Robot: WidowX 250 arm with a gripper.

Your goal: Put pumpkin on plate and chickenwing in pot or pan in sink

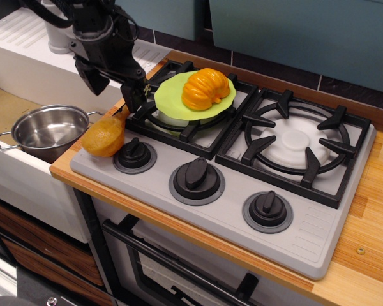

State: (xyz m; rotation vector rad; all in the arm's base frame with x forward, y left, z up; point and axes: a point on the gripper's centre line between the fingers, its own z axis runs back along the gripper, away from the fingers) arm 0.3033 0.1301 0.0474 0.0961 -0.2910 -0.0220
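A: Pumpkin (pixel 205 88) first: the ribbed orange thing sits on the lime-green plate (pixel 169 97), and the plate rests on the left burner grate of the stove (pixel 306 210).

B: And the chickenwing (pixel 106 134)?

A: It lies at the stove's front-left corner, its fat golden bulb toward the sink (pixel 6 108) and its thin handle pointing up and back toward the burner.

B: Is the gripper (pixel 115 81) on it?

A: It hangs right over the handle end. The two dark fingers are spread apart, one (pixel 89 76) on the sink side and one (pixel 138 94) on the stove side. The stove-side fingertip sits just at the handle tip; whether it touches, I cannot tell. Nothing is clamped between the fingers.

B: Where is the pot (pixel 47 132)?

A: It stands in the sink basin, just left of the chickenwing's bulb, upright, with bare shiny metal showing inside. The bulb looks to be near the pot's right loop handle; I cannot tell if they touch.
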